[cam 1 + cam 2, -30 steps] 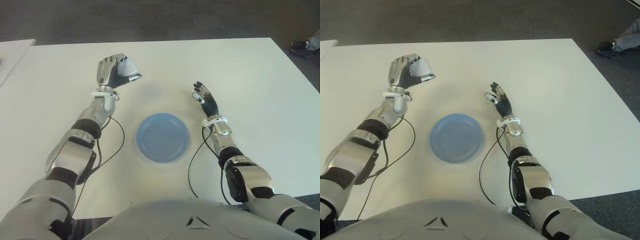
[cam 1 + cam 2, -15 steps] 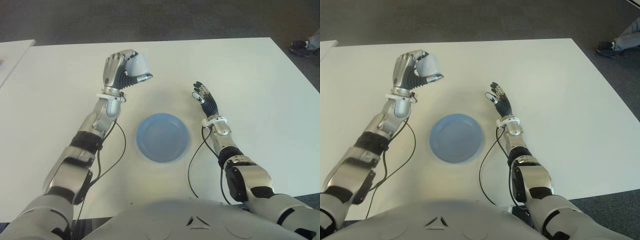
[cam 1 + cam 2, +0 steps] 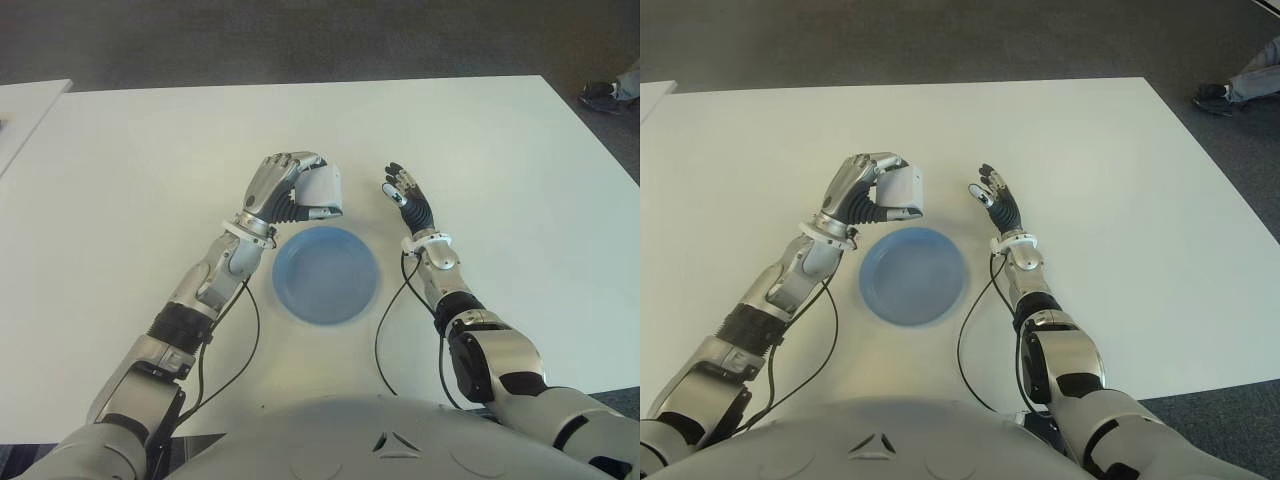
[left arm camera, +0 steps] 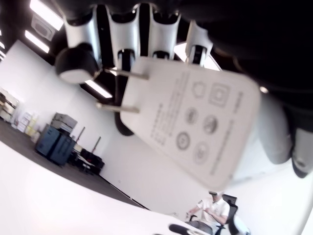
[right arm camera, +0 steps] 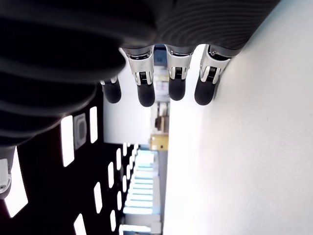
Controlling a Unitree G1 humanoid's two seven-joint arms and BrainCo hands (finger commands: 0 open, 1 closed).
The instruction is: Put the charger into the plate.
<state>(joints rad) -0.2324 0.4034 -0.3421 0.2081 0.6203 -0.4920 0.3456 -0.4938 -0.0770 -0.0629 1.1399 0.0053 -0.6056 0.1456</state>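
The charger point(image 3: 322, 190), a small white rigid block, likely light and smooth-sided, is gripped by its flat sides in the curled left hand point(image 3: 290, 186), prongs exposed, just beyond the blue plate point(image 3: 326, 274). The right hand point(image 3: 404, 193) is held open beside the plate, above the tabletop point(image 3: 500, 170).

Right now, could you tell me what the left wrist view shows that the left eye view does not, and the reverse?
Only the left wrist view shows the charger's two metal prongs, its printed label, and a seated person far off. The left eye view shows the blue plate, the white table and the right hand, fingers spread, beside the plate on its right. Both show the left hand gripping the charger, at the plate's far left rim.
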